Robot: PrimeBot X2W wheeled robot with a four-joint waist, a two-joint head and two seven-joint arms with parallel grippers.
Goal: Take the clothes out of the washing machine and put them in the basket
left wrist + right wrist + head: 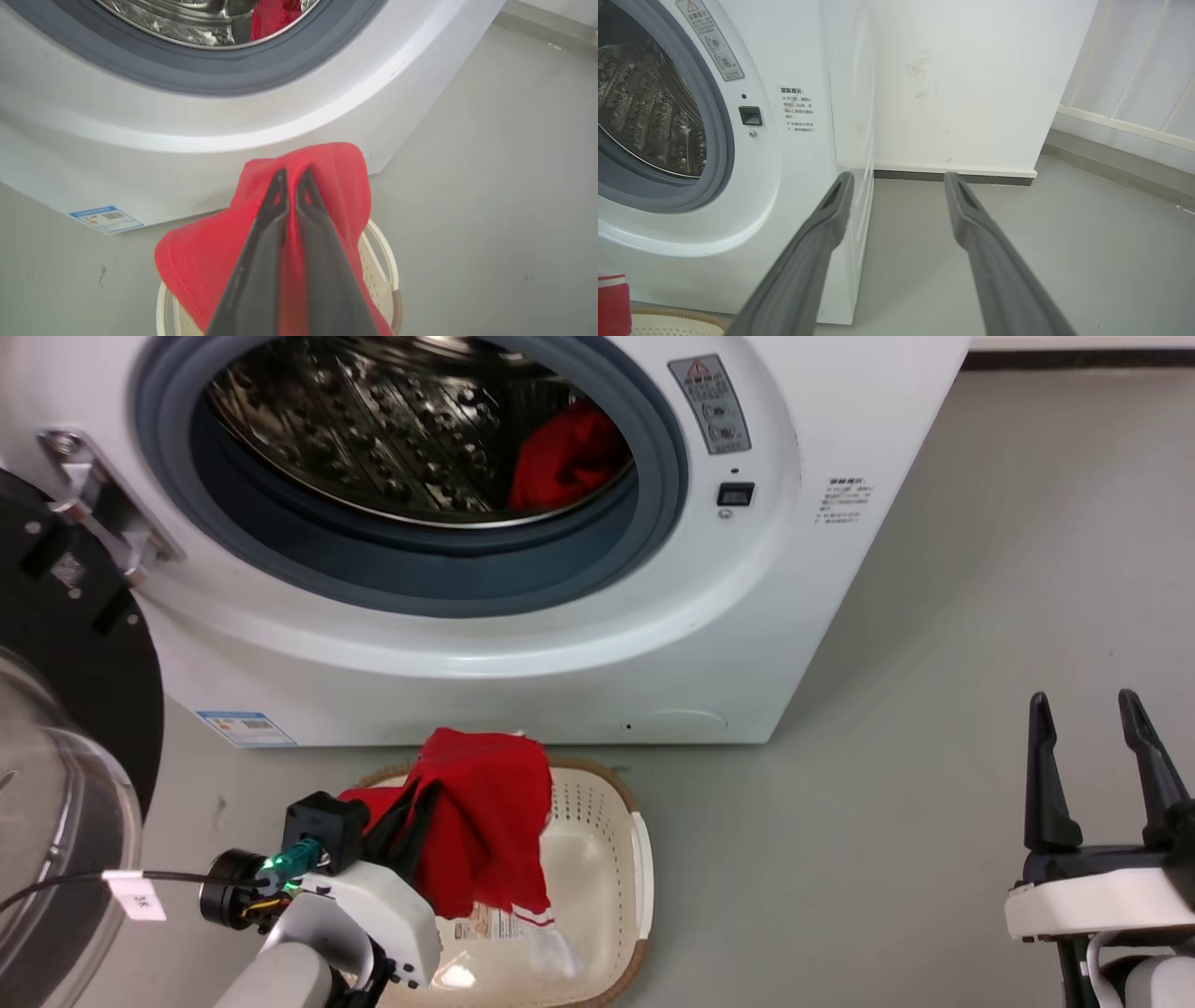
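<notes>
My left hand (420, 798) is pressed together on the first red garment (485, 821), pinching a fold of it between both fingers. In the left wrist view the cloth (205, 261) wraps over my fingertips (279, 179) and spills from them toward 6 and 7 o'clock. In the head view the left hand sits at about 7 o'clock. The garment hangs from it toward 5 o'clock, down inside the basket (644, 859). Its white-striped hem reaches the label (485, 924) on the base, though I cannot tell whether it rests there.

The basket stands on the floor (934, 709), close in front of the washing machine (560, 644), at 6 o'clock from its opening. Through my left wrist view its rim (390, 275) shows beneath the cloth at 5 o'clock.

The second red garment (565, 457) lies in the drum (392, 420), at its 3 o'clock side, against the grey ring (420, 579), well apart from both hands. The left wrist view catches it at 12 o'clock (271, 16). The door (93, 663) stands open at 9 o'clock.

My right hand (1085, 705) is spread wide and holds nothing, at 4 o'clock in the head view, over bare floor and well apart from the basket. In its own view the fingers (899, 179) point past the machine's corner (794, 186) toward the wall (971, 93), with the basket's edge (668, 322) at 7 o'clock.
</notes>
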